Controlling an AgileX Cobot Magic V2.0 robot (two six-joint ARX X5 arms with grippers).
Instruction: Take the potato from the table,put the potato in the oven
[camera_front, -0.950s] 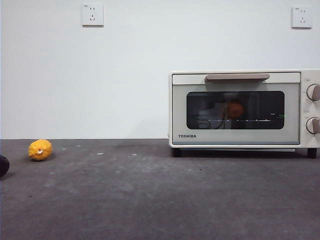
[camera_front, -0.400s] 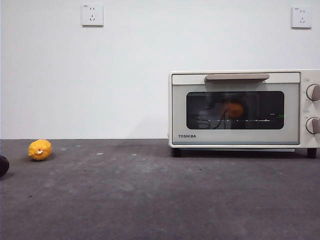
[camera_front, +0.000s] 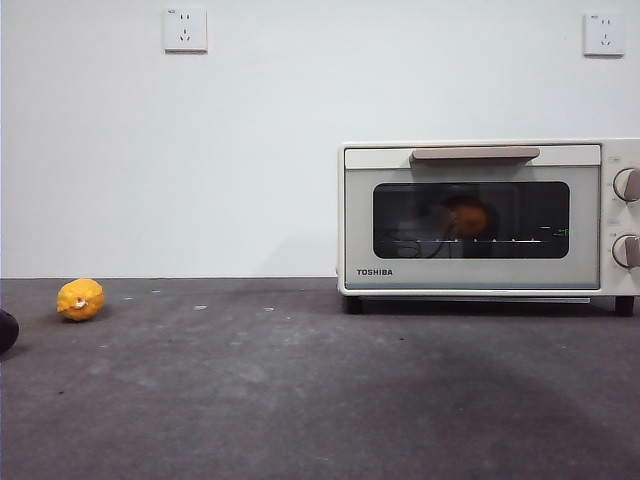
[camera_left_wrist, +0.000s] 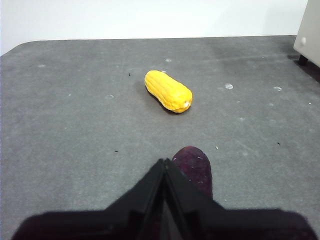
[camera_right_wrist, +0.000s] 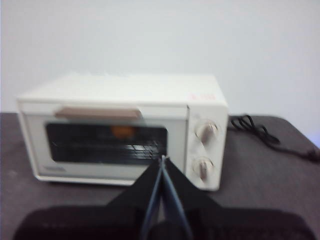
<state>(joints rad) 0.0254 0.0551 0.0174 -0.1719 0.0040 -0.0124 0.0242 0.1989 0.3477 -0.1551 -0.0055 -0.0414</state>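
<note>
Oven (camera_front: 480, 218) at right on the table (camera_front: 300, 400), close to the back wall, door shut, bar handle (camera_front: 474, 154) across the top of the door, two knobs (camera_front: 627, 184) on the right panel. Potato (camera_front: 468, 218) inside the oven, seen as an orange-brown lump behind the dark glass, apparently resting on the wire rack; also seen through the window in the right wrist view (camera_right_wrist: 122, 131), slightly blurred. Yellow corn cob (camera_front: 80, 299) at far left of the table, well apart from the oven; lying on its side in the left wrist view (camera_left_wrist: 168, 91). Dark purple lump (camera_left_wrist: 193, 169) on the table just beside the left end effector (camera_left_wrist: 164, 162), only its edge visible at the left border of the front view. Left end effector clenched, jaws pressed together, holding nothing. Right end effector (camera_right_wrist: 162, 159) facing the oven front from a little way off, jaws also pressed together and empty. Black power cord (camera_right_wrist: 260, 132) trailing over the table beside the knob end of the oven. Two wall sockets (camera_front: 185, 30) high on the white wall behind.
</note>
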